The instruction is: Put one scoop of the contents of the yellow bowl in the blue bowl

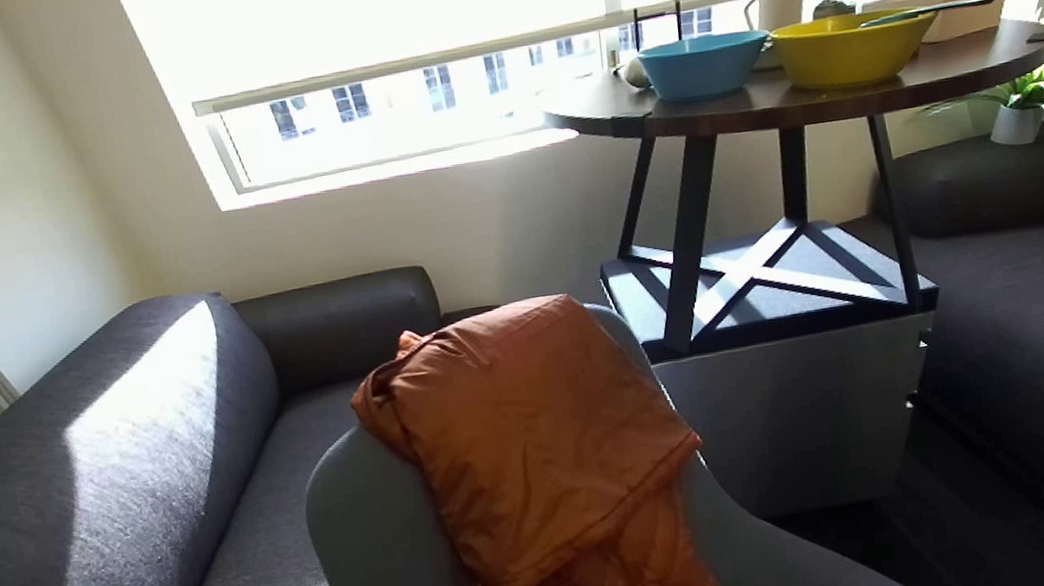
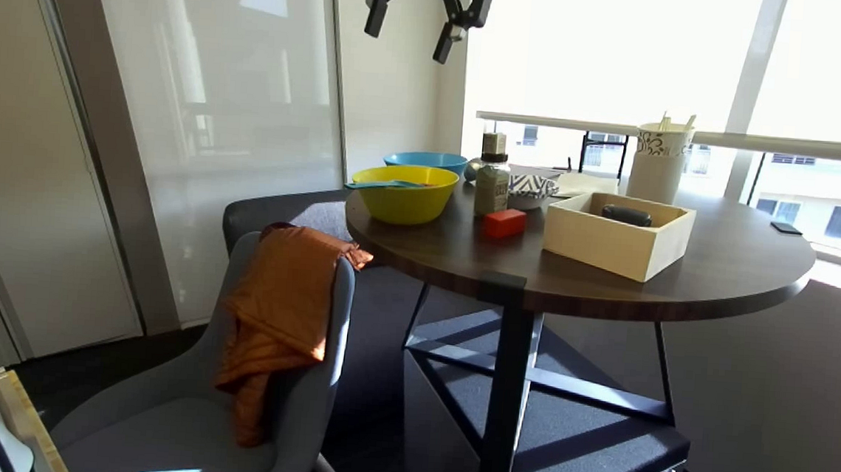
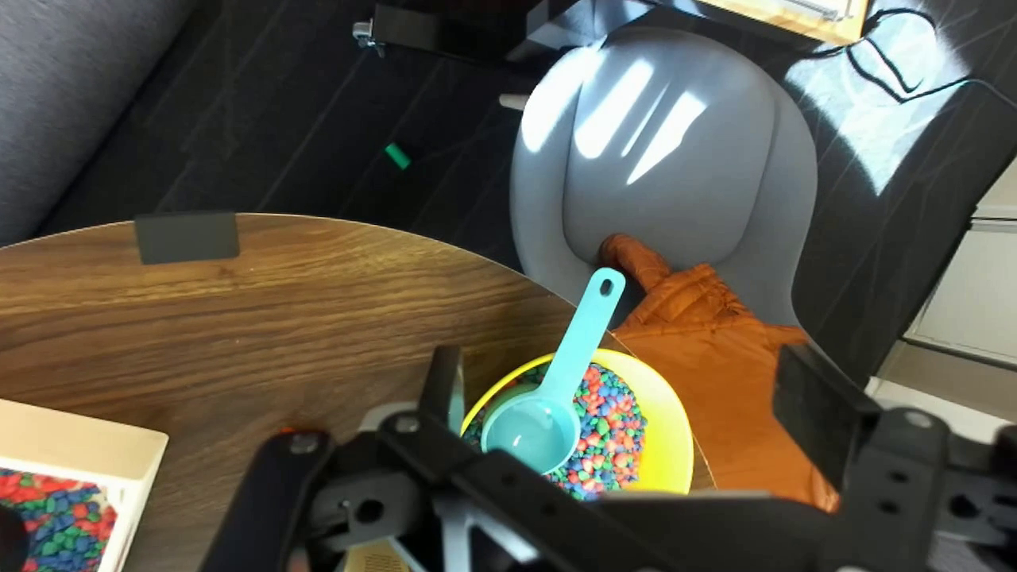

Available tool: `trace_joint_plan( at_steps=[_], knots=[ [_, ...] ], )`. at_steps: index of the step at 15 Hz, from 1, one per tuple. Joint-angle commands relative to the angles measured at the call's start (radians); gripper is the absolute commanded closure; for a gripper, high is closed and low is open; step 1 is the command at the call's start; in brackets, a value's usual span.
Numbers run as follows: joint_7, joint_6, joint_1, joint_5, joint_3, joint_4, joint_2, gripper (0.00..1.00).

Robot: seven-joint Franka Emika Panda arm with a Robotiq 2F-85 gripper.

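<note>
The yellow bowl [image 1: 840,64] stands on the round table, and the blue bowl [image 1: 704,69] is close beside it. Both also show in an exterior view, the yellow bowl [image 2: 406,204] in front of the blue bowl [image 2: 426,160]. Coloured pebbles [image 3: 616,413] fill part of the yellow bowl in the wrist view. A turquoise scoop [image 3: 580,338] lies on them, its cup without pebbles and its handle reaching over the rim. High above the bowls my gripper [image 2: 407,39] hangs open, with nothing between its fingers. The blue bowl does not show in the wrist view.
Near the yellow bowl are a bottle [image 2: 493,185], a red block [image 2: 504,223] and a patterned bowl [image 2: 531,189]. A wooden box [image 2: 598,237] and a tall cup [image 2: 655,167] stand further along. A chair with an orange jacket [image 2: 282,315] is against the table edge.
</note>
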Motion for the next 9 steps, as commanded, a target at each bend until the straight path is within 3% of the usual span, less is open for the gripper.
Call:
trace_joint_plan(
  at_steps=[1,7,8,9],
  knots=[
    [0.000,0.004,0.000,0.000,0.000,-0.006,0.001,0.00],
    [0.217,0.342,0.004,0.105,-0.006,-0.187,-0.125,0.00],
    [0.151,0.264,0.001,0.055,-0.002,-0.081,-0.051,0.00],
    [0.158,0.276,0.000,0.059,-0.002,-0.090,-0.058,0.00]
  ],
)
